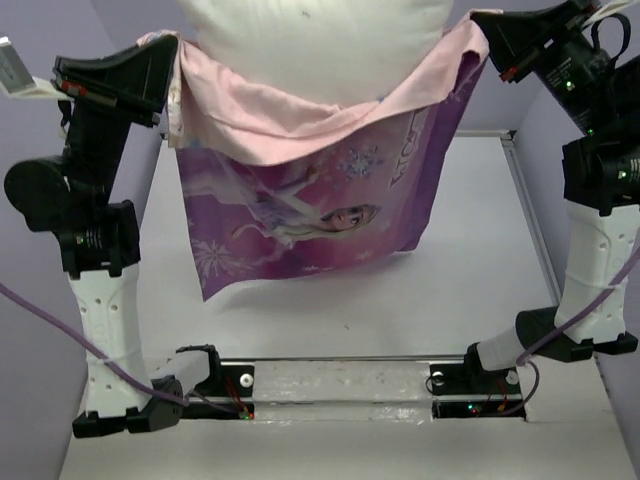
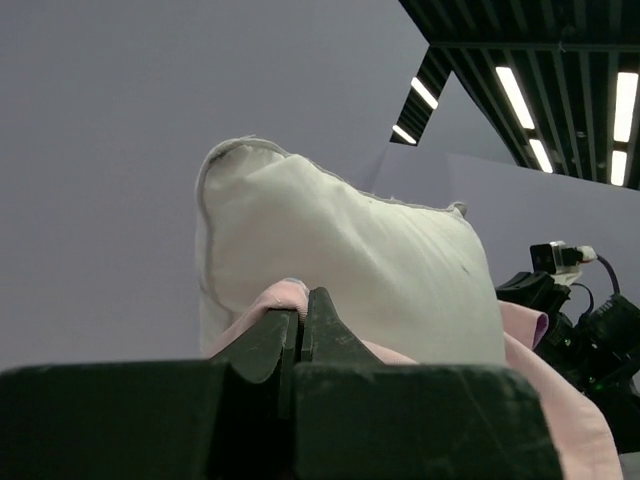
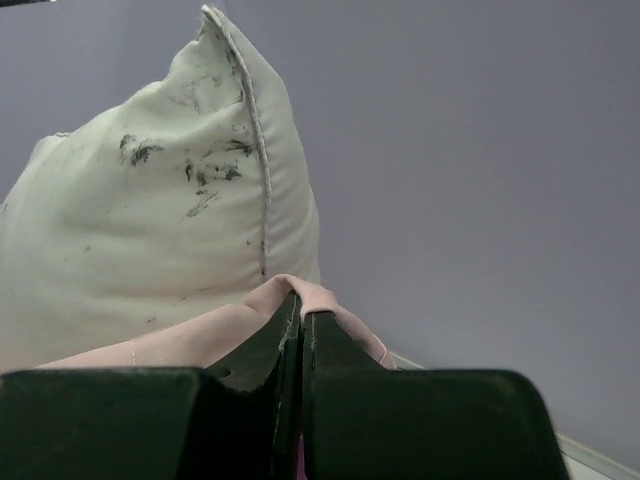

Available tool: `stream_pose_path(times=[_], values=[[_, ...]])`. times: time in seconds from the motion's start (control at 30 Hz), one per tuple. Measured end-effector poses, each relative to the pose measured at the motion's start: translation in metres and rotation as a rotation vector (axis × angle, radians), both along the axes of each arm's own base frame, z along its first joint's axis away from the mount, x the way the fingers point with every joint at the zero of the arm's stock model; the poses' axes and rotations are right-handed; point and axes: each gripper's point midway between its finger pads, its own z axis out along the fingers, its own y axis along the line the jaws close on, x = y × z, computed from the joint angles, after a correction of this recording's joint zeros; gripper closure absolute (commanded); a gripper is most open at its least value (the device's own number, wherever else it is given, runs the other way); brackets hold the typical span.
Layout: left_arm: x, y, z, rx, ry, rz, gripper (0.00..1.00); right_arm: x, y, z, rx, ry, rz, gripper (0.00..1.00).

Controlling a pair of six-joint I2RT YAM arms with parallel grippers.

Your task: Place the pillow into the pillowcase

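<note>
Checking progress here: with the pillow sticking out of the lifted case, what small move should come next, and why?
Probably a short upward jiggle on both sides. The left gripper and right gripper are shut on the pillowcase, and much of the pillow stands above its opening, so shaking could seat it.

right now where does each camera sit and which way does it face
Top external: above and behind the arms, looking down at the table; both arms show, holding up the pillowcase around the pillow.
Left wrist: on the left gripper, aimed up at the pillow and ceiling lights; its shut jaws and the right arm show.
Right wrist: on the right gripper, aimed up at the pillow; its shut jaws show.
Shared: both wrist views show pillow and pinched pillowcase.
</note>
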Motion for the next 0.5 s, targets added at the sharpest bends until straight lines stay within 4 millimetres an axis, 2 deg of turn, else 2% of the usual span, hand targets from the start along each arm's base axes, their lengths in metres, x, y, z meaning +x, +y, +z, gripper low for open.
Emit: stream_pose_path(times=[0.07,0.17,0.2,0.23,0.27,0.3,0.37,0.4,0.43,0.47,0.5], values=[[0.018,0.002,0.011,0.004,0.023,0.011,1.0,0.01,-0.002,0.007,0.01,0.002,-0.019,1.0],[0.02,0.004,0.009,0.01,0.025,0.033,1.0,-0.001,-0.004,0.007,0.014,-0.012,-0.018,1.0],[0.012,0.004,0.001,0.007,0.019,0.036,1.0,-0.015,-0.006,-0.003,0.019,-0.013,-0.02,1.0],[0.011,0.005,-0.016,-0.001,0.026,0.039,1.0,-0.02,-0.006,-0.021,0.019,0.011,-0.019,1.0],[0.016,0.006,-0.042,-0.012,0.06,0.038,1.0,-0.018,-0.006,-0.036,0.017,0.034,-0.02,1.0],[0.013,0.005,-0.064,-0.015,0.086,0.032,1.0,-0.024,-0.007,-0.052,0.012,0.054,-0.021,1.0],[0.017,0.001,-0.08,0.001,0.128,0.01,1.0,-0.016,-0.005,-0.073,-0.004,0.118,-0.016,1.0],[0.024,0.0,-0.082,0.008,0.156,0.0,1.0,-0.008,-0.004,-0.077,-0.012,0.145,-0.021,1.0],[0.032,-0.002,-0.072,0.019,0.174,-0.01,1.0,0.001,-0.004,-0.068,-0.017,0.155,-0.031,1.0],[0.035,-0.003,-0.044,0.031,0.153,-0.012,1.0,0.012,-0.004,-0.058,-0.018,0.166,-0.042,1.0],[0.043,-0.003,-0.032,0.034,0.15,-0.006,1.0,0.027,-0.005,-0.033,-0.011,0.125,-0.058,1.0]])
